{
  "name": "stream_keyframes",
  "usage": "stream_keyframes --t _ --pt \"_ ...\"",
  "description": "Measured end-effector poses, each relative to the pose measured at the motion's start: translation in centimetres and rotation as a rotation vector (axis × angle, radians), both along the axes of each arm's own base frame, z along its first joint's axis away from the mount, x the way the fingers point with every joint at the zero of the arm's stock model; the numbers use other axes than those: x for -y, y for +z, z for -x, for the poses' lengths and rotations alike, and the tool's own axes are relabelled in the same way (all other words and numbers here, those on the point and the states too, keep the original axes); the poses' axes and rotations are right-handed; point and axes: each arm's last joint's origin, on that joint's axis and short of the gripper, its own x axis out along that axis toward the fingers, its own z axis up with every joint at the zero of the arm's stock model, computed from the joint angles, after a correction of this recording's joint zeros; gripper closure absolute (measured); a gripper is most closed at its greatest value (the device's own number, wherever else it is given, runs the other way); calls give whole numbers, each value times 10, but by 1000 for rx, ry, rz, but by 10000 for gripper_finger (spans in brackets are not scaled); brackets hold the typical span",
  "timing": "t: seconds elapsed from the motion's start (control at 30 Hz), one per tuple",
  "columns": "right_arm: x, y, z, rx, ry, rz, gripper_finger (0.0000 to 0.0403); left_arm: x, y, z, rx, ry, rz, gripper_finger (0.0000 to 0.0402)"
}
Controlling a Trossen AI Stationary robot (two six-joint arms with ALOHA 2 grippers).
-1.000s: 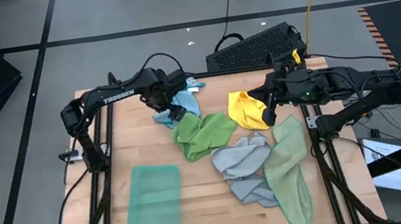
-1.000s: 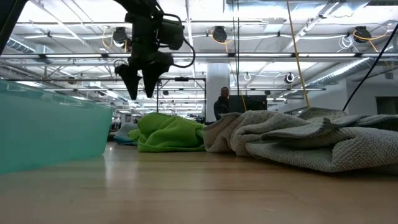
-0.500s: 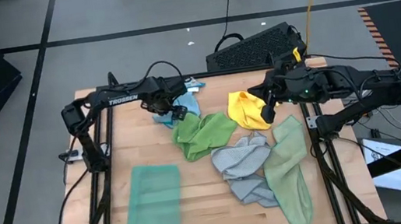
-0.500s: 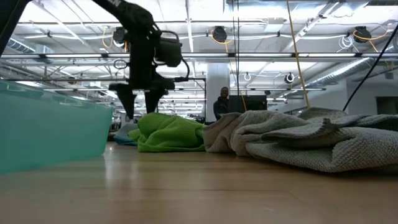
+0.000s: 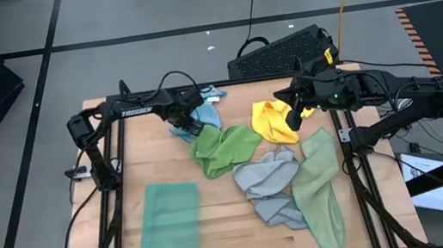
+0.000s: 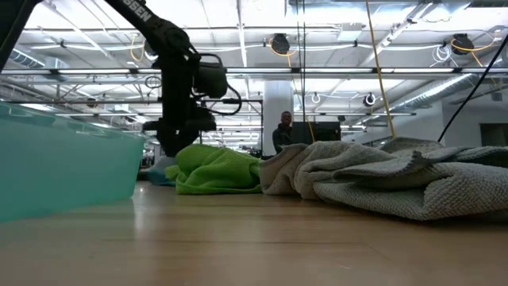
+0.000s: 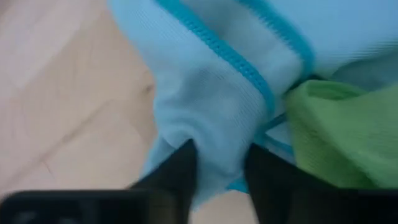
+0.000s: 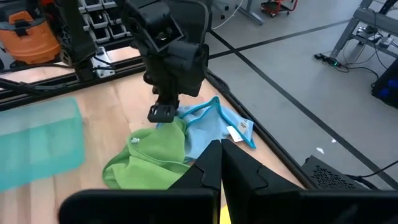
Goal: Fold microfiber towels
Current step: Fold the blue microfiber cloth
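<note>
Pinching the light blue towel [image 7: 205,118] at the far side of the tabletop [image 5: 219,202], the left gripper [image 7: 217,168] is down beside the green towel [image 5: 223,148]. The right gripper [image 8: 221,168], fingers pressed together, hangs over the yellow towel [image 5: 271,121].

The right hand [image 8: 221,163] shows its own two dark fingers [image 8: 207,167] pressed close together, only a thin slit between them, held over the wooden surface [image 8: 112,134]. Beyond the fingertips lies the bright green towel [image 8: 149,162], bunched in a heap. Just beside it, touching its far edge, the light blue towel [image 8: 208,124] lies crumpled with a small white label showing near the surface's edge. The left hand [image 8: 163,111] comes down from a bulky black wrist onto the spot where the bright green towel and the light blue towel meet. Well apart from the bright green towel lies a translucent teal container [image 8: 37,143].
</note>
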Motion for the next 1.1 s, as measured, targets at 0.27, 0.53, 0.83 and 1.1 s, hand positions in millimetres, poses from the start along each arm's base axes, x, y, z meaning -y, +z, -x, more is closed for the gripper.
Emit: stream_keyframes --t 0.27,0.53,0.83,1.1 --pt "-2 0 0 37 -27 -69 403 1 63 3 206 -53 -52 391" --pt "-2 0 0 31 -24 -62 403 10 117 11 411 -94 -63 396" --pt "0 -3 2 -7 -34 -56 403 25 161 31 564 -76 -79 399" --pt "-2 -23 -4 -51 25 -96 403 32 160 37 514 -84 -48 399"
